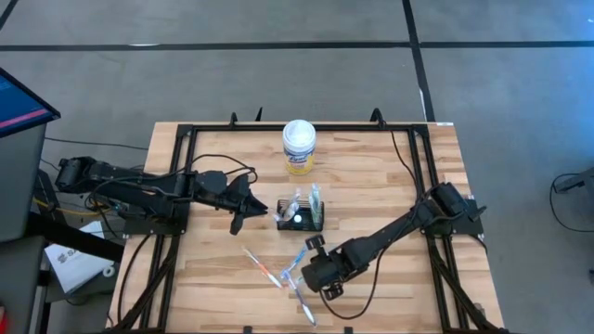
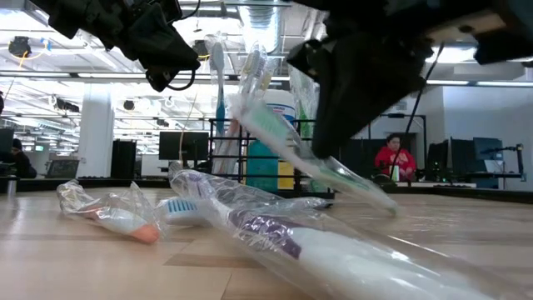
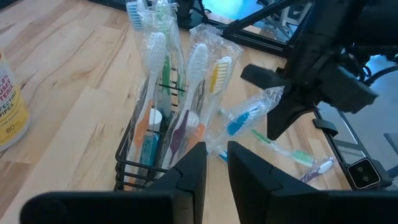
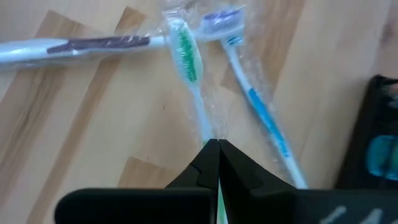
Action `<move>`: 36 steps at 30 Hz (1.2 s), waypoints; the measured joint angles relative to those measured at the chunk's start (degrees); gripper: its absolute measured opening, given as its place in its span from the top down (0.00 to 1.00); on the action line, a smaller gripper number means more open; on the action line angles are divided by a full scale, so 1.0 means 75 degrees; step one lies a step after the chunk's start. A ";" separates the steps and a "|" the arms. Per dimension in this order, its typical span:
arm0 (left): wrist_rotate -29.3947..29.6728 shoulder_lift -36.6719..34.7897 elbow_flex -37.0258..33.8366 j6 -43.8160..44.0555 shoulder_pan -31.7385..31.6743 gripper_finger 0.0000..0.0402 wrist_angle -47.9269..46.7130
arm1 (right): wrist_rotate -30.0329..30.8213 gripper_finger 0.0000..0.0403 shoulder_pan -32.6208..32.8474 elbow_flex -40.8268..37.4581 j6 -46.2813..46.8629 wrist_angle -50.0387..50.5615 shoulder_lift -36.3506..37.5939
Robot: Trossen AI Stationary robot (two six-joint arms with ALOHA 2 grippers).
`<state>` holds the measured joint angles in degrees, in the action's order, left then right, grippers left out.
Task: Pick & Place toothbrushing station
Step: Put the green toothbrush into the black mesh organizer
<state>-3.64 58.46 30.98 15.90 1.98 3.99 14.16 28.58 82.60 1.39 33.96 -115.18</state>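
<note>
The toothbrushing station, a low black wire-mesh holder, stands mid-table with several wrapped toothbrushes upright in it. My left gripper waits just left of it, its fingers a narrow gap apart with nothing between them. My right gripper is nearer the front edge, pointing steeply down and shut on a green-bristled toothbrush in a clear wrapper. In the low view that toothbrush slopes under the gripper. My right gripper pinches the green toothbrush's wrapped handle between its two fingertips. It comes from above on a slant, with the fingers roughly in line with the brush. The brush is tilted, its head end raised. I cannot tell whether its lower end still touches the table.
A blue toothbrush and a purple-and-white one lie wrapped on the wood beside the held brush, and an orange one lies farther left. A white canister with a yellow label stands behind the holder. Black frame rails border the tabletop.
</note>
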 joint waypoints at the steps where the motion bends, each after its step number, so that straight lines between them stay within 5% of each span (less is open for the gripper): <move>1: 0.0000 0.0000 0.0000 0.0000 0.0000 0.85 0.0000 | 0.0072 1.00 -0.0027 0.0080 -0.0007 0.0064 0.0000; 36: 0.0000 -0.0001 0.0000 -0.1727 0.1752 0.85 0.0555 | 0.0527 1.00 -0.0635 0.2016 -0.0653 0.0504 0.0006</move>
<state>-3.64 58.45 30.98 2.95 15.12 8.15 18.11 23.81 97.72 -3.51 37.74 -115.13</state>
